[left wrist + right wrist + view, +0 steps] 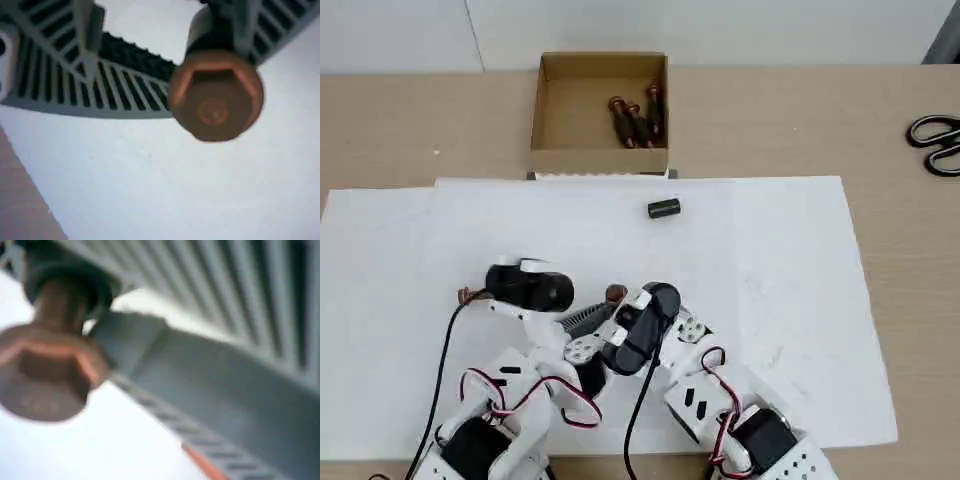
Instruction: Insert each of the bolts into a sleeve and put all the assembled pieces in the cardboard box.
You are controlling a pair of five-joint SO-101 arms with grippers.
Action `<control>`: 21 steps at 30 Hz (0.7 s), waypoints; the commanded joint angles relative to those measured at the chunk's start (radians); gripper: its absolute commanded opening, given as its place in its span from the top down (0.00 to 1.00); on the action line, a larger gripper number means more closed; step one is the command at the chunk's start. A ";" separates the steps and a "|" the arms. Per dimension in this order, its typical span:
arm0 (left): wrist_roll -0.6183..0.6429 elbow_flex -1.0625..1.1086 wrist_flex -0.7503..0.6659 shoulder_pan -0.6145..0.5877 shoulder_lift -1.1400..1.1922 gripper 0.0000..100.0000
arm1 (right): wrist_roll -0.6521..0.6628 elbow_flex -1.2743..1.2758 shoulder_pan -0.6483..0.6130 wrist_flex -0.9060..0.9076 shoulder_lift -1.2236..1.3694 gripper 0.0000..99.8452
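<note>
Near six o'clock — opposite one box (552, 100) holding three assembled pieces (638, 118) at twelve, one loose sleeve (663, 208) between — the left pincer (202, 37) is open around one sleeved bolt (216, 95); right pincer (107, 325), state unclear.

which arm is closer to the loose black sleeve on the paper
Right. The right arm is just on the robot's side of the sleeve; the left arm sits farther off, toward the robot's left.

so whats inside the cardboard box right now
Assembled pieces, copper and dark, lie bunched toward the right side of the cardboard box. There look to be about three, but they overlap, so the count is unsure. The floor to their left is bare. The near wall hides a strip of floor.
</note>
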 commanded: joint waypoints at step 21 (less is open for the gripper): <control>-0.153 -0.150 -0.009 -0.187 -0.002 1.00 | 0.012 -0.012 0.018 -0.051 -0.012 1.00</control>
